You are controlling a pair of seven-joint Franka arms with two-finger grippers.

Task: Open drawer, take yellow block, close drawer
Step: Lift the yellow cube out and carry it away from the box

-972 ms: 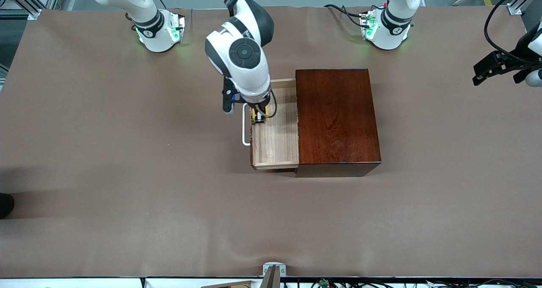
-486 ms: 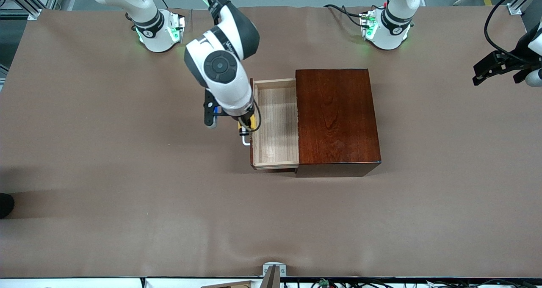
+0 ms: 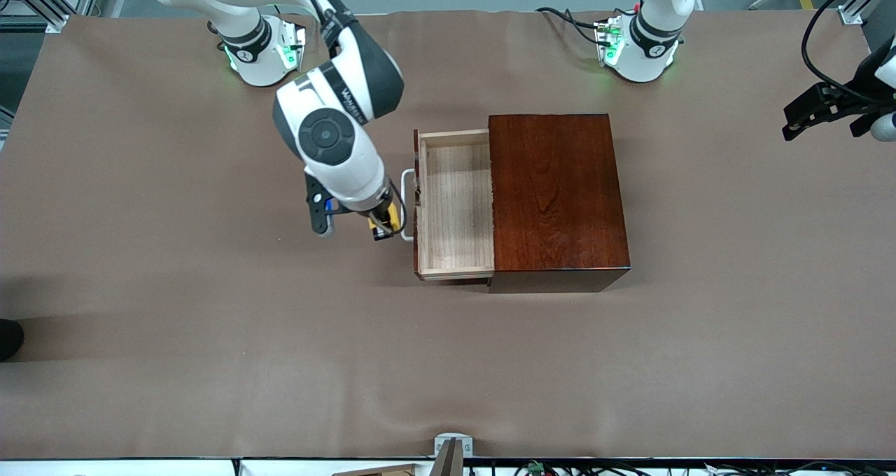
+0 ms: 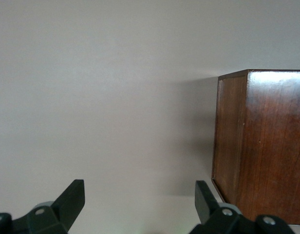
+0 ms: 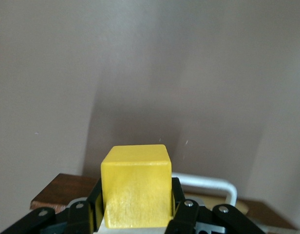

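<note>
the pulled-out drawer (image 3: 455, 206) stands bare inside, its top unblocked. the right claw (image 3: 383, 225), clamped on the yellow block (image 3: 390, 217), hangs over the desk (image 3: 210, 308) just beside the white handle (image 3: 407, 203), crowding that approach. the box (image 3: 556, 196) blocks the middle. the left claw (image 3: 826, 112) waits, parted, at the desk's edge.

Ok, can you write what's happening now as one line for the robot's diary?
right gripper: shut on yellow block, over table beside handle | drawer: open | left gripper: open, waiting

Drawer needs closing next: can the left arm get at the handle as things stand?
Probably not directly: the right tool, shut on the yellow block, hangs beside the handle; the left tool waits past the box.
</note>
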